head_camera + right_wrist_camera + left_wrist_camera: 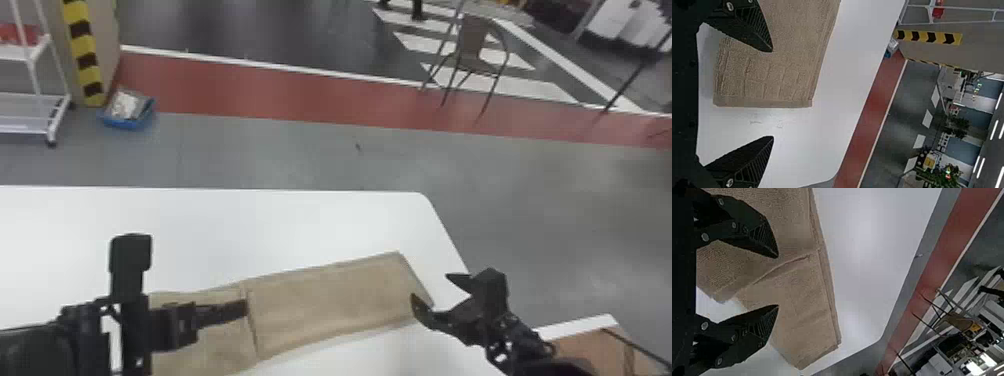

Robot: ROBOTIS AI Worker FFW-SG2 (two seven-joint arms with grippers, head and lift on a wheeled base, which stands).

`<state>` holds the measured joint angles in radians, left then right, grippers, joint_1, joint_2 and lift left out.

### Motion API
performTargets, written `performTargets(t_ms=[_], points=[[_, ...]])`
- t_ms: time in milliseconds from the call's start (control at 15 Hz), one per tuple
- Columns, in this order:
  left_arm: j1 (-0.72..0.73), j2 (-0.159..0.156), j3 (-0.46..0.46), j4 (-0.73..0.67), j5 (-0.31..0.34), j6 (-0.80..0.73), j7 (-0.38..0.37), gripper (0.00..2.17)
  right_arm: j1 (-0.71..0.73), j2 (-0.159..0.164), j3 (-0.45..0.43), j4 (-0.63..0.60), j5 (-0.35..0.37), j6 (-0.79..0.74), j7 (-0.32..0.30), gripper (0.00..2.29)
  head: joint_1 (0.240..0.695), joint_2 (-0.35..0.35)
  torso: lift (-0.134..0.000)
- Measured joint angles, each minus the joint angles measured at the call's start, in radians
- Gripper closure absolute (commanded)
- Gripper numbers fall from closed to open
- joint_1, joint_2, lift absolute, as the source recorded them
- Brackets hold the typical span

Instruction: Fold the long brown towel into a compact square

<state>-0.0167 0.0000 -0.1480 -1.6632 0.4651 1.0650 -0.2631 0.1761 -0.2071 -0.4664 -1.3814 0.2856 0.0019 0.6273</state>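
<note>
In the head view the brown towel (330, 300) lies as a long flat strip, slanting across the table's near part, with a crosswise ridge near its middle. Over its left part is my left gripper (246, 308); my right gripper (430, 287) stands at the towel's right end. The left wrist view has the left gripper (778, 281) open above the towel (801, 293), whose long edge shows stacked layers. Seen from the right wrist, the open right gripper (773, 94) has one finger over the towel (785, 74) and the other past its short hemmed end.
The white table (280, 225) ends at a rounded corner at the far right. A cardboard box (595, 350) stands at the lower right beside the right arm. On the floor beyond are a chair (472, 47), a blue bin (127, 120) and a white rack (35, 95).
</note>
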Motion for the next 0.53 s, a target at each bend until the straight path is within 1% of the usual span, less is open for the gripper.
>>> performTargets(t_ms=[200, 333, 400, 467, 533], points=[[0.0, 0.0, 0.008, -0.003, 0.028, 0.015, -0.001, 0.02, -0.012, 0.008, 0.023, -0.005, -0.001, 0.02, 0.001, 0.06, 0.695, -0.35, 0.0], [0.004, 0.0, 0.026, -0.01, 0.028, 0.019, 0.0, 0.02, -0.02, 0.031, 0.046, -0.026, -0.012, 0.049, 0.002, 0.11, 0.695, -0.35, 0.0], [0.008, 0.001, 0.036, -0.015, 0.012, 0.016, 0.001, 0.03, -0.025, 0.047, 0.058, -0.04, -0.013, 0.076, 0.002, 0.16, 0.695, -0.35, 0.0], [0.012, 0.003, 0.046, -0.023, -0.022, 0.01, 0.001, 0.08, -0.032, 0.064, 0.065, -0.056, -0.017, 0.11, 0.002, 0.21, 0.695, -0.35, 0.0], [0.02, 0.005, 0.057, -0.033, -0.079, -0.011, -0.002, 0.09, -0.04, 0.082, 0.072, -0.077, -0.033, 0.162, 0.002, 0.21, 0.695, -0.35, 0.0]])
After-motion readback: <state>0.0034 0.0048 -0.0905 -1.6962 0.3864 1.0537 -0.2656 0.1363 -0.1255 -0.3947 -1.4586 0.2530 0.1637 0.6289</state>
